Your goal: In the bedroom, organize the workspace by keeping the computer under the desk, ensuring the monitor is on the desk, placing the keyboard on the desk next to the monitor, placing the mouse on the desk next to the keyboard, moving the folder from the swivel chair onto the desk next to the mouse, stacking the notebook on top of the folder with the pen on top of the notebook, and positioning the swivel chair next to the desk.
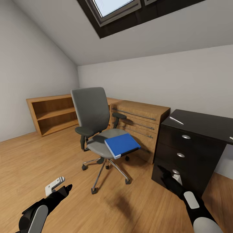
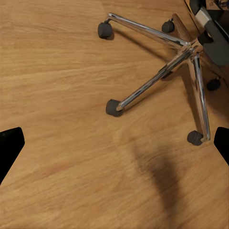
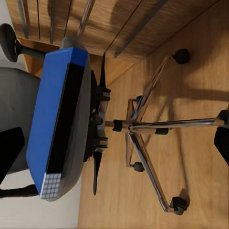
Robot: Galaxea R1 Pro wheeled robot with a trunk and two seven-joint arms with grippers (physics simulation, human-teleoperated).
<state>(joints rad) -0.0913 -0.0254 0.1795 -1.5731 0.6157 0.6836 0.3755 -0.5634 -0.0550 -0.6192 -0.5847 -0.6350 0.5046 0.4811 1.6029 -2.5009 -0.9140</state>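
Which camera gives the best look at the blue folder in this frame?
The head view: the folder lies whole on the swivel chair seat, its corner overhanging the front edge. The right wrist view catches the folder closer but edge-on, showing its dark side. The left wrist view shows the chair's chrome base on the floor.

The floor (image 1: 48,161) is light wood. A low wooden shelf (image 1: 51,115) stands by the white slanted wall (image 1: 29,64). A window (image 1: 113,8) sits in the roof.

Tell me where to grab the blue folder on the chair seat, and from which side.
Probably grip the folder at its front corner, which overhangs the swivel chair seat edge nearest the robot. Coming in level from the front, fingers can close above and below it.
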